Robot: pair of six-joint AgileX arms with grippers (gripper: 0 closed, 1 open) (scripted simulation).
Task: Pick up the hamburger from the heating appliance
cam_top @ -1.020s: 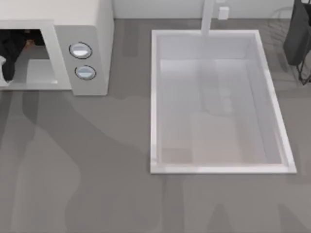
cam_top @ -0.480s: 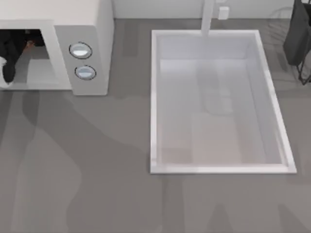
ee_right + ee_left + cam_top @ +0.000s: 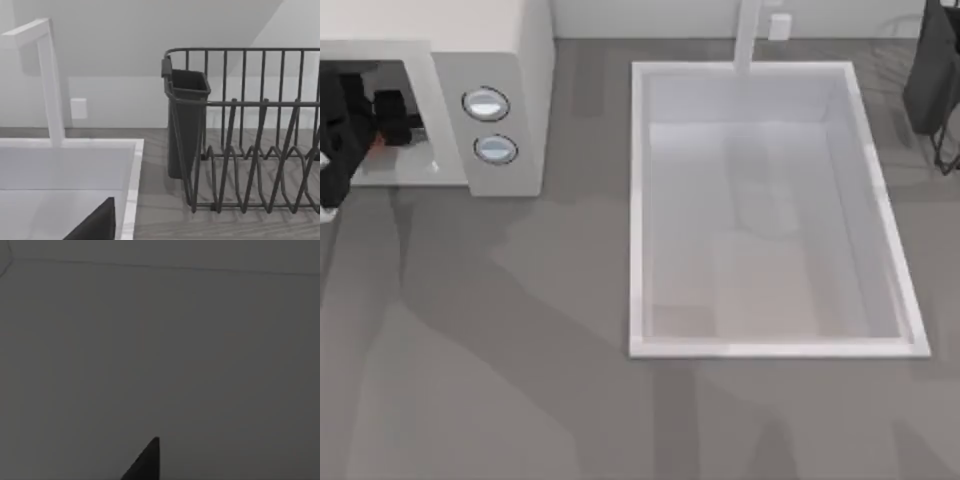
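Left gripper (image 3: 392,122) inside the microwave (image 3: 500,60) opening at the worktop's back-left corner, touching the hamburger (image 3: 377,141); finger opening can't tell.

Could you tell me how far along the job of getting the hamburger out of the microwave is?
Done: the left gripper is inside the microwave cavity, right by a small orange patch that looks like the hamburger. In hand: drawing the burger toward the opening; whether the burger is gripped cannot be told from above, and the left wrist view is dark. Left: lifting the burger out of the cavity. The right arm is parked by the dish rack, beyond the sink.
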